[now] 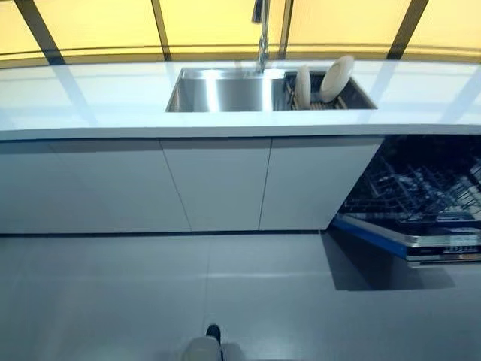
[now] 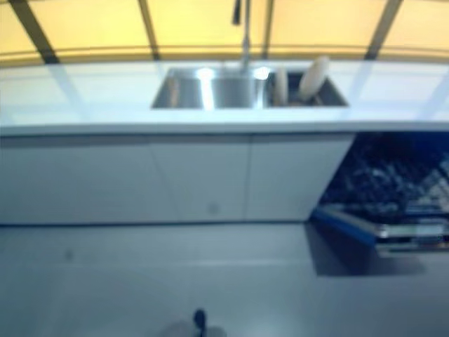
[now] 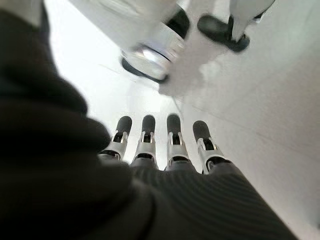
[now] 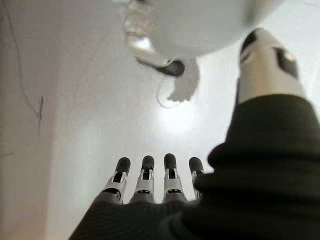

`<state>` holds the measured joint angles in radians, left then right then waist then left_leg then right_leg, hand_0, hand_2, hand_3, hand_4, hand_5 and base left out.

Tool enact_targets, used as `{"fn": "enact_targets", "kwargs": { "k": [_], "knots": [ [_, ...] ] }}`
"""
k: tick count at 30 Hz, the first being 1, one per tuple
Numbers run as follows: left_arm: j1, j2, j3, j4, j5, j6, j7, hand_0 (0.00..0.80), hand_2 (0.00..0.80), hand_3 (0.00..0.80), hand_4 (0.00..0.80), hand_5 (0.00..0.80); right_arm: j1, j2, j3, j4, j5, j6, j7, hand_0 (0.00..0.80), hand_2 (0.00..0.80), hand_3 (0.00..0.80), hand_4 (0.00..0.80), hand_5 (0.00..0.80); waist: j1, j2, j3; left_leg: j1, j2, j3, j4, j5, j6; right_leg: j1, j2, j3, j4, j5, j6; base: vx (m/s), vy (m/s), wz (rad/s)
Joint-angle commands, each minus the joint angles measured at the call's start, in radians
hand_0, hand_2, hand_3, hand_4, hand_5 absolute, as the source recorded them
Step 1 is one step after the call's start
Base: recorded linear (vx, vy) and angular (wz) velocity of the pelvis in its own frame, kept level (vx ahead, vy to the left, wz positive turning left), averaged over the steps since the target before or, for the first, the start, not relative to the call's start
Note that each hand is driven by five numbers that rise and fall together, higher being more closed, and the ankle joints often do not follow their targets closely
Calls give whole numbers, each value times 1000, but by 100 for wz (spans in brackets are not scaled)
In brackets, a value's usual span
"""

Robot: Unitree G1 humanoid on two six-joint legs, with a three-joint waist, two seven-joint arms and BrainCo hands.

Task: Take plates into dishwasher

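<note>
Two white plates (image 1: 336, 77) stand on edge in a rack in the right half of the steel sink (image 1: 218, 92), set in the white counter ahead. The dishwasher (image 1: 421, 199) is open at the lower right, its door down and its dark rack (image 1: 409, 188) pulled out. Neither hand shows in the eye views. In the left wrist view my left hand (image 3: 150, 145) hangs with straight fingers over the floor, holding nothing. In the right wrist view my right hand (image 4: 145, 185) does the same.
A tall tap (image 1: 262, 34) rises behind the sink. White cabinet doors (image 1: 218, 184) run under the counter (image 1: 90, 98). Grey floor (image 1: 188, 293) lies between me and the cabinets. The open dishwasher door (image 1: 443, 244) juts out over the floor at the right.
</note>
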<state>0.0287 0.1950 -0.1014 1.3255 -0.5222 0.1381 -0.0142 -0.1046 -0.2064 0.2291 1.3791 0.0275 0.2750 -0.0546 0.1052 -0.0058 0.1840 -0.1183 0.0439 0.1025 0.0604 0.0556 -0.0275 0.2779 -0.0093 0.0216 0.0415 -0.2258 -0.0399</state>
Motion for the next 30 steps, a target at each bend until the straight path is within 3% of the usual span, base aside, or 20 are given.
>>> {"fn": "enact_targets", "kwargs": {
  "k": [1, 6, 9, 12, 15, 17, 19, 21, 23, 27, 30],
  "knots": [
    [-27, 0, -19, -2, 50, -11, 6, 0, 0, 0, 0, 0, 24, 11, 17, -43, -18, -10, -3, 0, 0, 0, 0, 0, 23, 2, -68, -51, -13, -2, -61, 101, 7, 110, -70, -86, 26, 46, 99, 178, 74, 12],
    [-51, 17, -39, -8, 62, 1, -3, 0, 0, 0, 0, 0, 18, 16, 23, -40, 10, -10, -14, 0, 0, 0, 0, 0, 34, -13, -95, -52, -30, -17, -29, 72, 27, 100, -107, -125, 21, 80, 119, 198, 117, -14],
    [-29, 11, -44, 2, 111, -62, -33, 0, 0, 0, 0, 0, 15, 19, -3, -30, 73, -13, -41, 0, 0, 0, 0, 0, 58, -28, -103, -85, -67, -27, 25, 42, 53, 83, -136, -143, 32, 122, 138, 106, 123, -3],
    [-1, 9, -70, 2, 208, -135, -64, 0, 0, 0, 0, 0, 8, 21, -37, -22, 175, -27, -82, 0, 0, 0, 0, 0, 80, -49, -101, -105, -120, -44, 47, 13, 95, 52, -150, -134, 117, 212, 151, 99, 87, 34],
    [21, 22, -94, 4, 310, -181, -60, 0, 0, 0, 0, 0, 17, 21, -72, -29, 284, -55, -121, 0, 0, 0, 0, 0, 66, -50, -90, -68, -154, -68, 40, -8, 121, -72, -148, -125, 327, 344, 161, 263, 81, 66],
    [34, 22, -94, 3, 341, -199, -41, 0, 0, 0, 0, 0, 15, 12, -88, -40, 311, -62, -128, 0, 0, 0, 0, 0, 42, -40, -75, -22, -150, -84, 33, -20, 116, -181, -154, -134, 344, 377, 155, 275, 12, 74],
    [41, 24, -108, -7, 325, -220, -25, 0, 0, 0, 0, 0, 5, -2, -94, -42, 320, -72, -124, 0, 0, 0, 0, 0, 3, -10, -53, 71, -115, -103, -6, -28, 95, -327, -151, -176, 241, 334, 131, 317, -161, 41],
    [37, 31, -122, -13, 306, -240, -17, 0, 0, 0, 0, 0, 0, -8, -93, -35, 320, -99, -125, 0, 0, 0, 0, 0, -30, -24, -31, 135, -124, -146, -28, -79, 78, -418, -188, -204, 19, 442, 170, 336, -367, 26],
    [24, 40, -120, -24, 275, -250, -16, 0, 0, 0, 0, 0, -19, -8, -100, -32, 306, -115, -139, 0, 0, 0, 0, 0, -48, -19, -9, 171, -99, -172, -9, -138, 60, -496, -212, -208, -119, 514, 200, 260, -327, 40],
    [61, 25, -81, -11, 307, -284, -5, 0, 0, 0, 0, 0, -47, -11, -110, -41, 277, -107, -158, 0, 0, 0, 0, 0, -33, -48, 4, 213, -65, -148, 92, -248, 44, -463, -248, -257, -106, 502, 198, 232, -282, 31],
    [103, 9, -51, -4, 293, -298, -3, 0, 0, 0, 0, 0, -39, -9, -102, -61, 302, -98, -164, 0, 0, 0, 0, 0, -41, -60, -4, 268, -43, -127, 81, -262, 33, -448, -244, -250, -15, 483, 199, 260, -192, 31]
  ]
}}
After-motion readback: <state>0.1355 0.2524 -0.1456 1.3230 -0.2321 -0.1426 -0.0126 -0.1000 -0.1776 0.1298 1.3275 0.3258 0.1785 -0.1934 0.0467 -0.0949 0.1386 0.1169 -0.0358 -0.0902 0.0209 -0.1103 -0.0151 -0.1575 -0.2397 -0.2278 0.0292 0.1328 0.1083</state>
